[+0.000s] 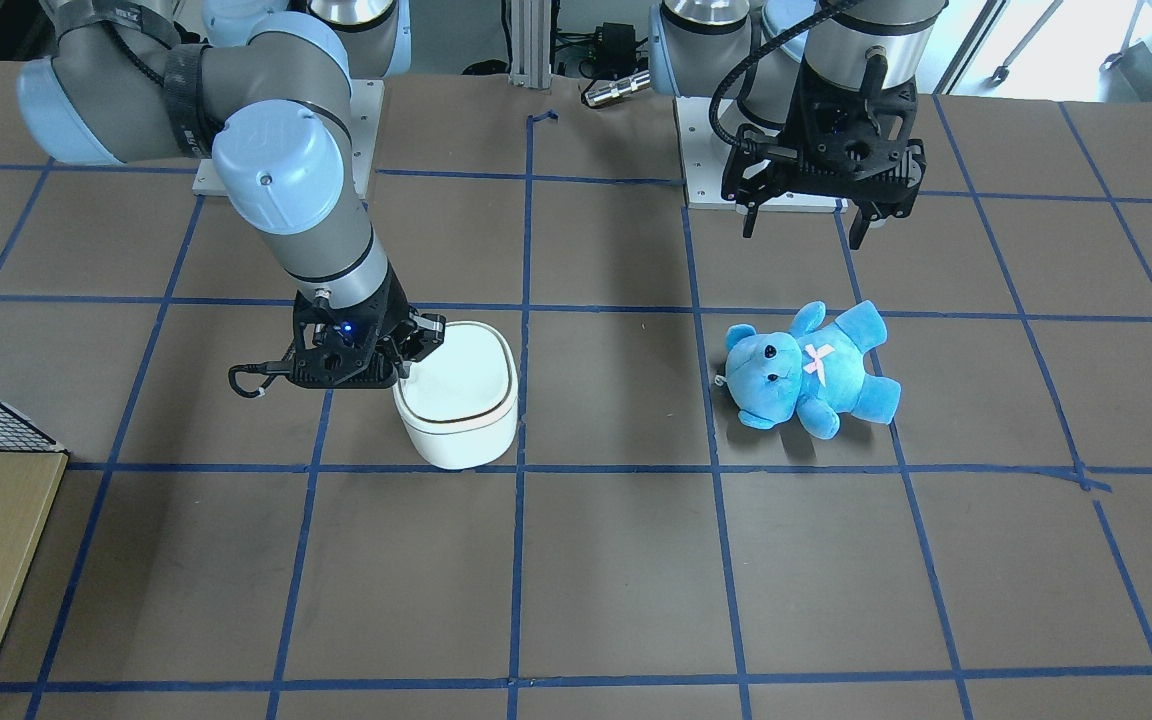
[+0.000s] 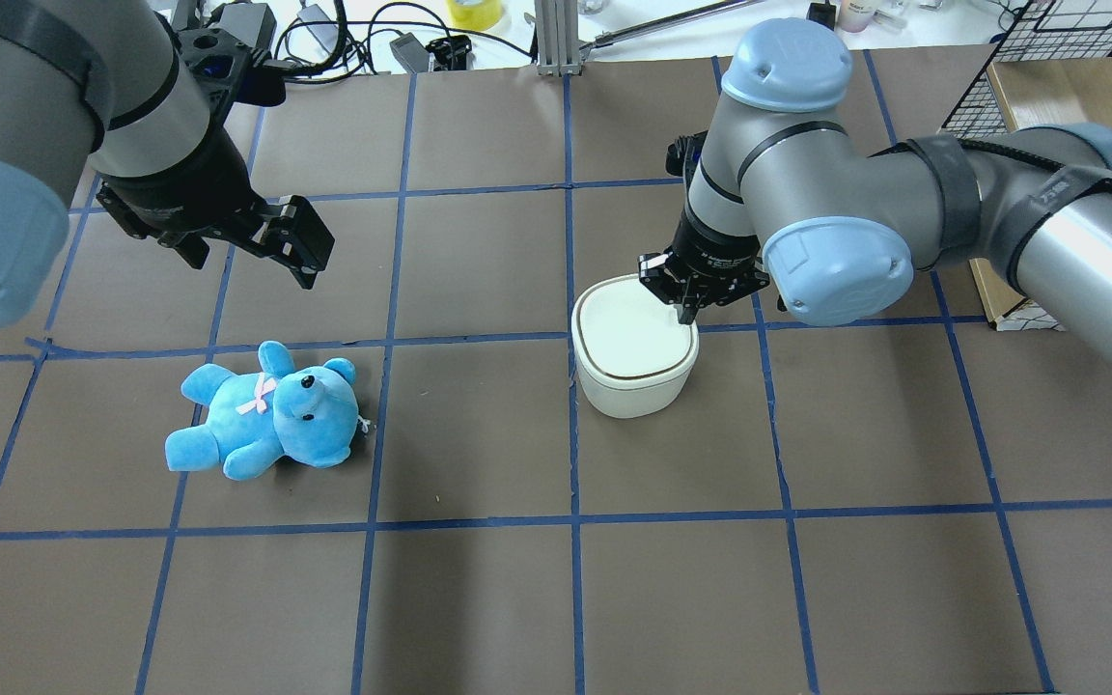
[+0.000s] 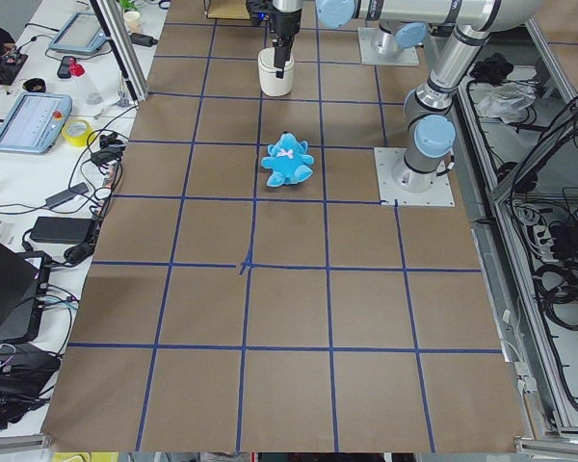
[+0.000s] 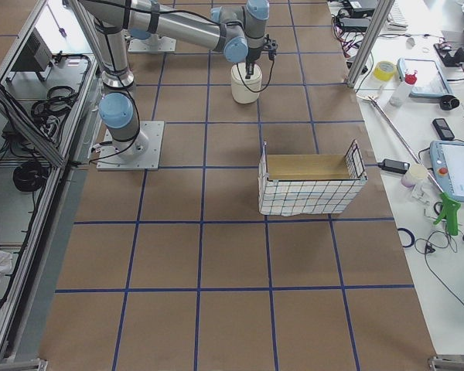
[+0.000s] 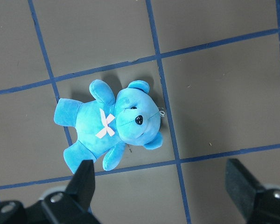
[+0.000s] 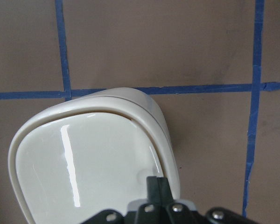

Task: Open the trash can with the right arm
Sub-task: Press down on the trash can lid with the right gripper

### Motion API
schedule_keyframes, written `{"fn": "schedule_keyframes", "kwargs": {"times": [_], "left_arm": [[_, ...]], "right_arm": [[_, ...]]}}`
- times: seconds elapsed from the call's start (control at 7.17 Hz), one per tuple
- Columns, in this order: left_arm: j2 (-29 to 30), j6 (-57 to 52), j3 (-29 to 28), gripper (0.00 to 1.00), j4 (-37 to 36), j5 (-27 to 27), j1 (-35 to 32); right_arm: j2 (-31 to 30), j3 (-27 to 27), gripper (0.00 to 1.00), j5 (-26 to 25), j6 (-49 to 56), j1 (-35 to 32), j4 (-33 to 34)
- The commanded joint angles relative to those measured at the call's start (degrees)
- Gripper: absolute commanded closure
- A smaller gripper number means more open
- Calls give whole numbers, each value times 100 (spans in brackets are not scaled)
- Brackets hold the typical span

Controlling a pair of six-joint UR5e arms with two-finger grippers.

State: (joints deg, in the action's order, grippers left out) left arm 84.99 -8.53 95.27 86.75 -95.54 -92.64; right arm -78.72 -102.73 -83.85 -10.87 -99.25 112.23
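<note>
The trash can [image 2: 635, 362] stands upright on the bench [image 2: 479, 425], a little to my right of the middle, at a crossing of the blue tape lines [image 2: 570, 434]. It is a small white bin of smooth plastic, a square with much rounded corners, and its walls become slightly narrower toward the bottom. Its lid [image 6: 84, 158] is flat and glossy, with a bright streak of reflected light on it. The lid lies down inside a raised rim that has a thin dark line around it. My right gripper [image 6: 157, 185] points straight down over a corner of the lid, on the side of my right arm [image 2: 807, 193]. Its two black fingers are pressed together with no gap between them. Their tip is at the lid surface, but I cannot tell if it really touches. A small blue light glows on the body of this gripper in the front-facing view. The arm itself is of grey metal with round light-blue caps and bends over the bench. My left gripper [image 5: 162, 182] hangs in the air with its fingers wide apart, holding nothing. Below it on the bench, well apart from the trash can, a teddy bear [image 5: 114, 123] of soft blue plush lies on its back, with a pale pink bow on its chest. The bench surface is matte and brown.
</note>
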Motion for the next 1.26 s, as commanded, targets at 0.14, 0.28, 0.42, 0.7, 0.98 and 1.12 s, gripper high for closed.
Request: {"fn": "schedule_keyframes", "kwargs": {"times": [0.14,0.28,0.42,0.7,0.98,1.12], "left_arm": [[0,0,0,0,0,0,0],[0,0,0,0,0,0,0],[0,0,0,0,0,0,0],[0,0,0,0,0,0,0],[0,0,0,0,0,0,0],[0,0,0,0,0,0,0]], "right_arm": [[59,-2,97,0,6,-6,18],[67,-2,97,0,6,3,27],[76,-2,97,0,6,3,35],[76,-54,97,0,15,3,44],[67,-151,97,0,-3,3,210],[67,-142,97,0,-29,3,211]]}}
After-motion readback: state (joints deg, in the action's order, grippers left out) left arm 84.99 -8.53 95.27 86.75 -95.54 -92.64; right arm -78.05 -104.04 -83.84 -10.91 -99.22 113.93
